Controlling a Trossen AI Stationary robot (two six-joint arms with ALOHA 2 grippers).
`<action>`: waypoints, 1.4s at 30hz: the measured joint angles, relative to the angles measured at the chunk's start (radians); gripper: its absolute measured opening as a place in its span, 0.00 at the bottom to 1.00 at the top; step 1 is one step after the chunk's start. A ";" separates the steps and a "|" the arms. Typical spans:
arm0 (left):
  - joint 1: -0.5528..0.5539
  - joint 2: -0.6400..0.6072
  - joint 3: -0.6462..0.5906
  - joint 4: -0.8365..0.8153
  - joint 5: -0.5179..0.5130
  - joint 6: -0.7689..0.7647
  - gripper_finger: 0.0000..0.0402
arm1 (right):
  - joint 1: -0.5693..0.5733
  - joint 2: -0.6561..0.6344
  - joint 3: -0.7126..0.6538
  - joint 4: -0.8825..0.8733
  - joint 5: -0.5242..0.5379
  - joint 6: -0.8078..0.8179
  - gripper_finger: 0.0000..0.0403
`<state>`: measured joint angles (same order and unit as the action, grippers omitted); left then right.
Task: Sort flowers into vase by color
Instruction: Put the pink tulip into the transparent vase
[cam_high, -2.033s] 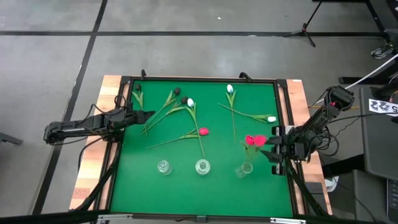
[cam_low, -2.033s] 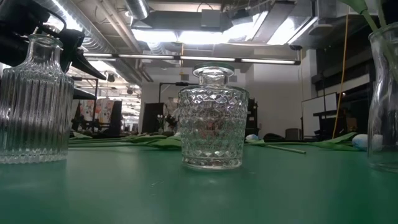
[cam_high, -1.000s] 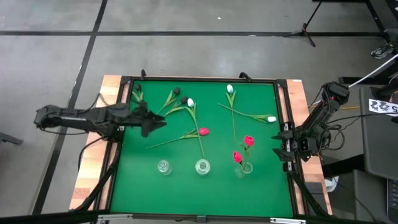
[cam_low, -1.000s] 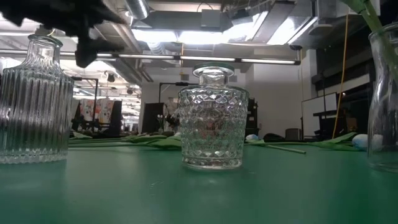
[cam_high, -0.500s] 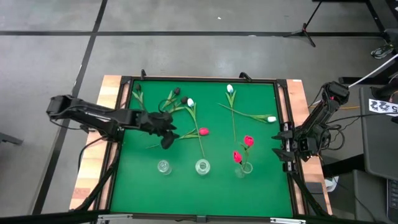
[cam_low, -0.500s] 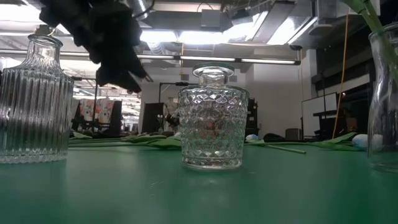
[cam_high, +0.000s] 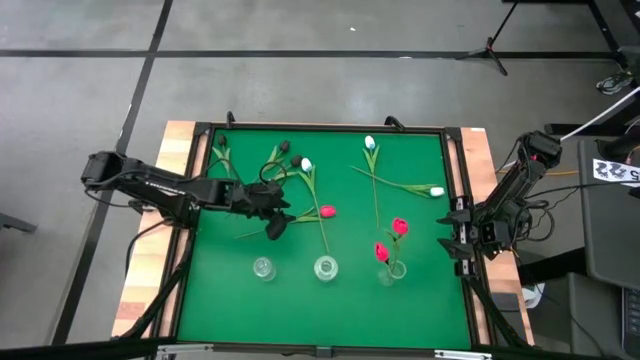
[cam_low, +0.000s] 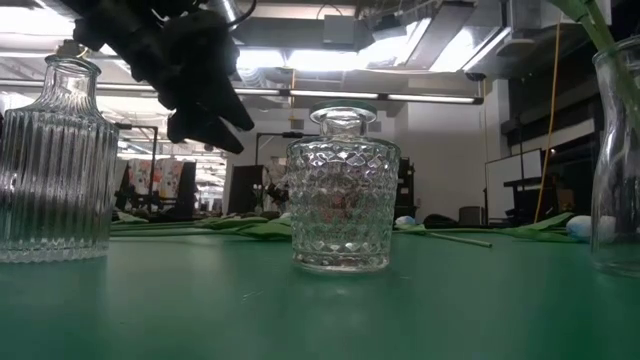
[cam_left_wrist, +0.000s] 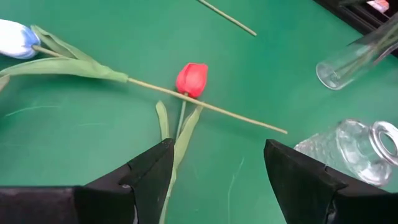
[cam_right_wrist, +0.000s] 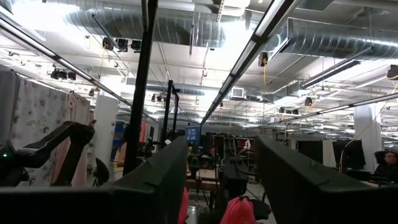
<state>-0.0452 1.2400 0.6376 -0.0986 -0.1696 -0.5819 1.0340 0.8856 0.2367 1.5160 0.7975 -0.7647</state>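
Note:
A red tulip (cam_high: 327, 212) lies flat on the green mat, its head (cam_left_wrist: 191, 79) resting against a white tulip's stem (cam_left_wrist: 230, 113) that crosses it. My left gripper (cam_high: 274, 224) hovers open above the red tulip's stem (cam_left_wrist: 176, 146), clear of the mat, as the low view (cam_low: 200, 95) shows. Two more red tulips (cam_high: 399, 228) stand with their stems in the right-hand glass vase (cam_high: 390, 272). White tulips (cam_high: 370, 143) and black tulips (cam_high: 283, 147) lie on the far half of the mat. My right gripper (cam_high: 452, 238) waits open at the table's right edge.
A ribbed vase (cam_high: 262, 268) and a diamond-cut vase (cam_high: 325, 268) stand in the near row with nothing in them, near the left gripper. A raised dark frame (cam_high: 455, 180) borders the mat. Open mat lies near the front edge.
My left gripper has swung from the table's left side toward the right and near, coming down over the red tulip's stem. Before that, my right gripper drew back to the right edge, and the red tulip it carried now stands in the right vase.

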 joint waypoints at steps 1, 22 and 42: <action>0.000 0.000 0.000 -0.001 0.000 0.000 0.61 | 0.000 0.000 0.000 0.000 0.000 0.000 0.47; -0.003 0.050 0.000 0.012 -0.022 -0.018 0.61 | 0.000 0.000 0.000 -0.044 0.111 0.000 0.47; -0.053 0.106 0.000 0.059 -0.026 -0.022 0.61 | 0.000 0.000 0.000 -0.044 0.109 0.008 0.47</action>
<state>-0.0986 1.3457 0.6376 -0.0399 -0.1959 -0.6041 1.0337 0.8860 0.2367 1.4719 0.9062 -0.7570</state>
